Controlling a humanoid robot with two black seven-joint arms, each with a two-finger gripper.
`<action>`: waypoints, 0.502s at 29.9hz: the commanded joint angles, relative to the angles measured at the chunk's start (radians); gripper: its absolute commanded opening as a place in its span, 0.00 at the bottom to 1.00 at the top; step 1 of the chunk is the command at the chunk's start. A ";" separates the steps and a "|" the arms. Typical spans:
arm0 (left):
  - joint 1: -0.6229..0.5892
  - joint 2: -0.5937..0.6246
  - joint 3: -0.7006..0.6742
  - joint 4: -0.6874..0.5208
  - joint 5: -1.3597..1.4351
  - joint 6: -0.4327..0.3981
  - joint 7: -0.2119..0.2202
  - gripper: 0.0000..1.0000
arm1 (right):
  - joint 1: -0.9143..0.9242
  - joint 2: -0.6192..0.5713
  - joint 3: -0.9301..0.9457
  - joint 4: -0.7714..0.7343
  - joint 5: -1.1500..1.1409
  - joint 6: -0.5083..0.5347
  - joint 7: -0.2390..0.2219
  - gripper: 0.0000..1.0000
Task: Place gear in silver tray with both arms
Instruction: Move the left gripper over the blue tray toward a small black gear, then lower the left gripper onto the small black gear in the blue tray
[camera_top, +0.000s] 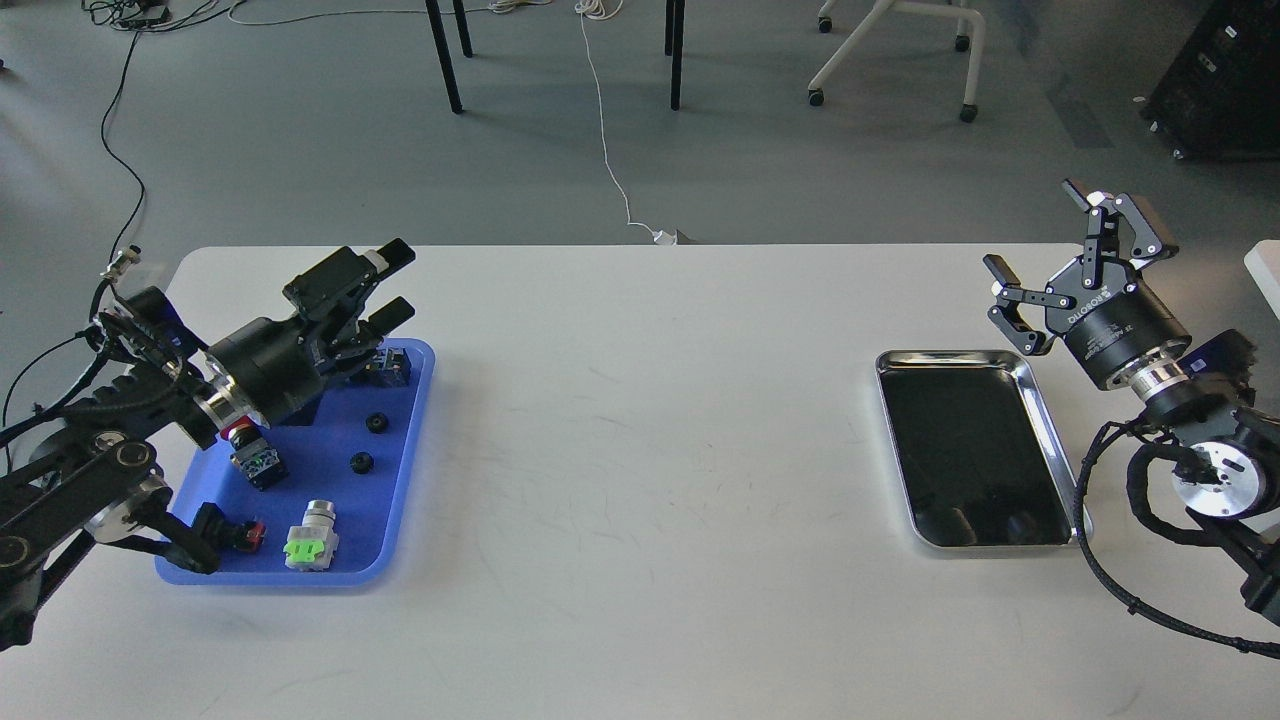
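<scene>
left hand over the blue tray, gear not yet picked, silver tray bare.

two small black gears (376, 423) and (361, 462) lie in the blue tray (405, 520) at the table's (640, 450) left, just below and right of the left hand (395, 284), which hangs over the tray's far end with fingers spread, holding nothing, pointing up and to the right. the silver tray (1050, 420) sits well apart at the right, its long axis running near to far; the right hand (1075, 268) hovers just beyond its far right corner, fingers wide apart and empty. the left arm is much nearer the gears.
</scene>
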 joint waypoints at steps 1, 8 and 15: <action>-0.002 0.079 0.000 -0.068 0.267 -0.005 0.000 0.97 | 0.000 -0.001 0.000 0.000 0.000 0.000 0.000 0.99; 0.001 0.201 0.011 -0.177 0.739 0.045 0.000 0.96 | 0.000 0.001 0.000 0.000 0.000 0.000 0.000 0.99; -0.002 0.218 0.049 -0.180 1.070 0.147 0.000 0.95 | 0.000 0.004 0.000 0.000 0.000 0.000 0.000 0.99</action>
